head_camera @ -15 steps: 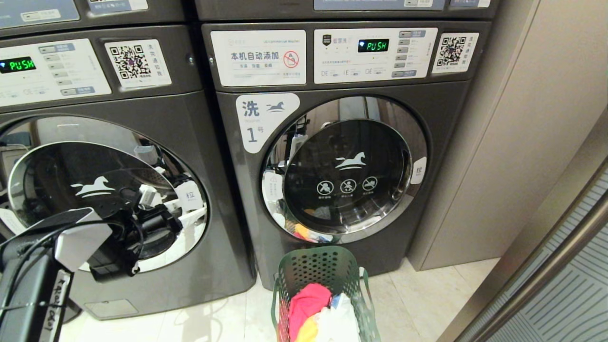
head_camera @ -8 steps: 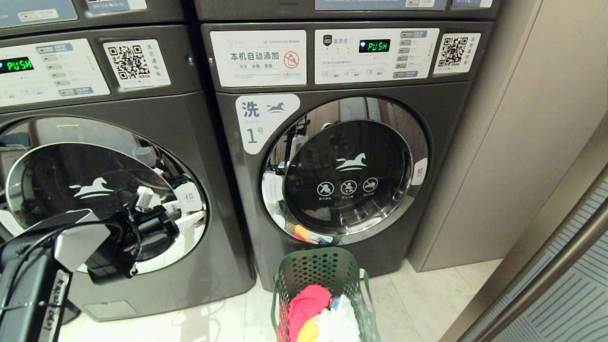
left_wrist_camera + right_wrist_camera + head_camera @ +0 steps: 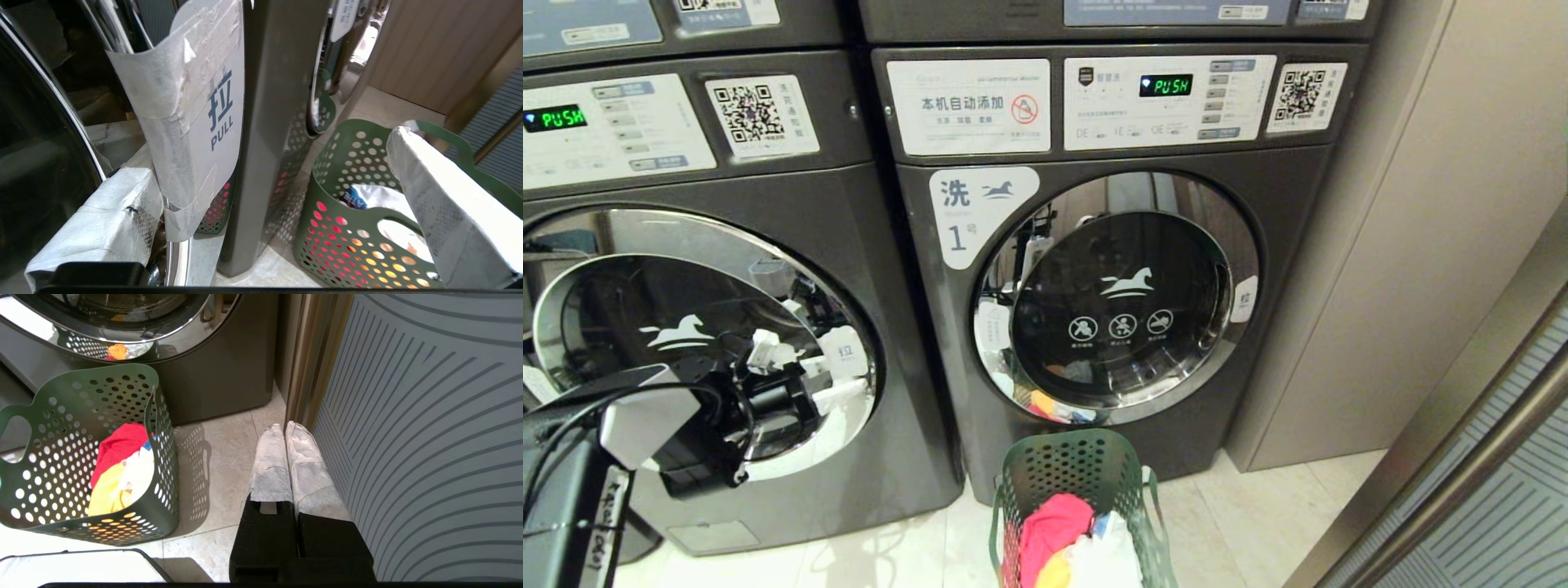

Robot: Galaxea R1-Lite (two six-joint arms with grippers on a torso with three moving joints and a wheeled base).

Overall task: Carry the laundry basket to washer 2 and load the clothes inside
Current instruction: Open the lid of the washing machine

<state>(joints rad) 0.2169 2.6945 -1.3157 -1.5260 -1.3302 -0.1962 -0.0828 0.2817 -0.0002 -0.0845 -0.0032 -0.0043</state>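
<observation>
Nearest you, the left arm reaches in from the lower left of the head view, and your left gripper [image 3: 792, 384] sits at the right edge of the left-hand washer's door [image 3: 698, 343]. Its fingers are spread wide: in the left wrist view one wrapped finger [image 3: 106, 216] lies against the door glass and the other [image 3: 445, 212] stands out over the floor, with the taped white PULL tab [image 3: 204, 118] between them. Nothing is clamped. You cannot read a number on this left-hand washer [image 3: 727, 327] from here.

Your right gripper [image 3: 286, 433] hangs low at the robot's right side, beside the striped panel [image 3: 429, 437], its two wrapped fingers pressed together on nothing.

Just ahead on the pale tiled floor [image 3: 1241, 523] stands the laundry basket [image 3: 1078, 474], dark green and perforated, upright, directly in front of the right-hand washer and well to the right of the left gripper. The clothes [image 3: 1070, 539] are all inside it: a red-pink piece on the basket's left, yellow-orange below it, white with a touch of blue alongside.

Behind the basket, the right-hand washer [image 3: 1111, 245] carries a white horse-logo label [image 3: 976, 212] reading "1", and its round chrome-rimmed door [image 3: 1119, 302] is closed. Both machines' displays [image 3: 1165, 85] glow green with "PUSH". Further right, a plain beige wall panel [image 3: 1421, 204] runs back from the machines.
</observation>
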